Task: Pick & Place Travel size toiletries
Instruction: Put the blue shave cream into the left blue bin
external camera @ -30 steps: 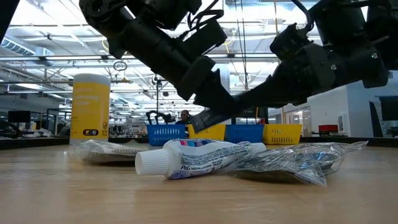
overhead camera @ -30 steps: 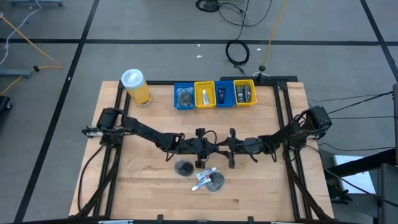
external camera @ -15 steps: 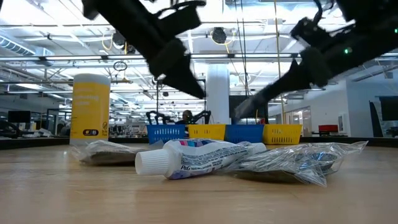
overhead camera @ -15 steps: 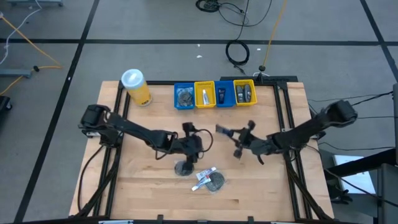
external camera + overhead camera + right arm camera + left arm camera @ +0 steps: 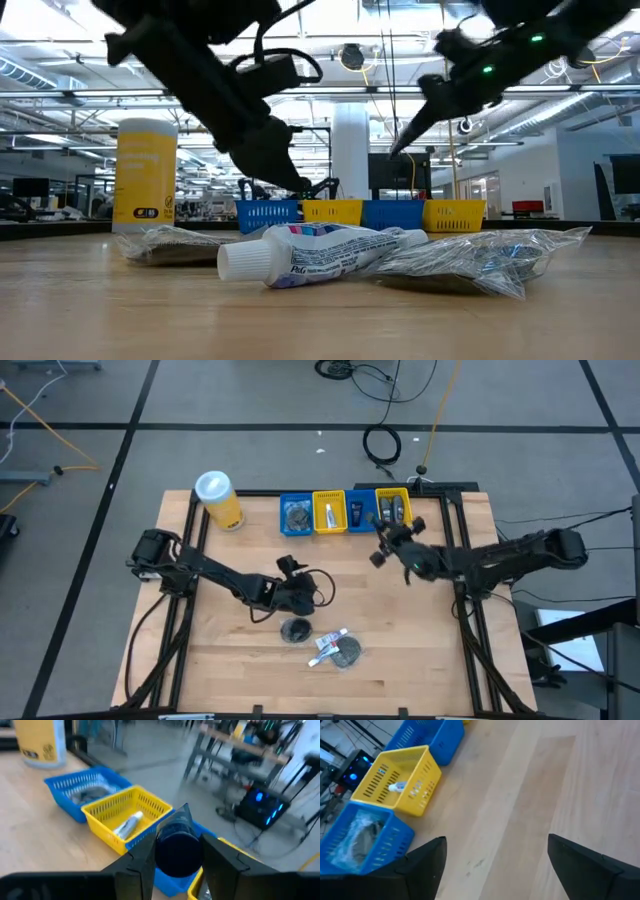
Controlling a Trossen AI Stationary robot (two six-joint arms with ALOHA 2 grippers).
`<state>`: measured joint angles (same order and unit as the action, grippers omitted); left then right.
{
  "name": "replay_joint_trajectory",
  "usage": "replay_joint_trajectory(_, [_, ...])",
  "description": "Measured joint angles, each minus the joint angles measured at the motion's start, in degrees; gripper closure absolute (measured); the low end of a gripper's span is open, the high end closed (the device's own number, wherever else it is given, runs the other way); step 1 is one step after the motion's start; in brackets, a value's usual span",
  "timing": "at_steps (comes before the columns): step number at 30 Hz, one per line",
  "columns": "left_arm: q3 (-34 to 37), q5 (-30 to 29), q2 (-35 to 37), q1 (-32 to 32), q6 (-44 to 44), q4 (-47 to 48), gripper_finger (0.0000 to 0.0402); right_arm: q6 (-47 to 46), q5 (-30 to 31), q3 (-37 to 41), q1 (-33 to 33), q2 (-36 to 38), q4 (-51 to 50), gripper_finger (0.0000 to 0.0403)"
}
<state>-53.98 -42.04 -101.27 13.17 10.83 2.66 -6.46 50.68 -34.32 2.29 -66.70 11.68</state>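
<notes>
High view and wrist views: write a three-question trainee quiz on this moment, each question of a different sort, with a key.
1. True or false: the left hand is open and holds nothing.
2. What is gripped in the right hand? A) a small dark bottle B) a toothpaste tube C) a yellow canister
3. Fill in: the bins at the table's far edge stand in a row of ____.

Key: 1 true; 2 A; 3 four.
</notes>
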Motion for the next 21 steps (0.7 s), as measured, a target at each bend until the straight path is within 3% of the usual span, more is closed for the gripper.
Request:
replay_joint_trajectory(3, [2.2,0.0,-0.8,0.0,-1.2,-5.1,0.0078,-1.2,-5.1,-5.2,6.1,-4.0,-7.2,0.0282])
replay_joint_trajectory(8, [3.4,0.3,-0.7,0.0,-1.3,-7.8,0.0093,-0.6,-13.0,-10.4,14.0,-12.5,-8.9,0.0282])
replay_joint_trajectory(15, [3.4,0.2,-0.7,0.0,-1.6,-8.4,0.0106,0.1,-13.5,-14.9,20.5,-22.1,-9.1,0.0277])
replay_joint_trajectory(21, [3.4,0.5,-0.7,0.1,-1.5,-8.5,0.0106,-1.4,-15.1,-15.4,22.9,-25.2,-9.6,0.0267])
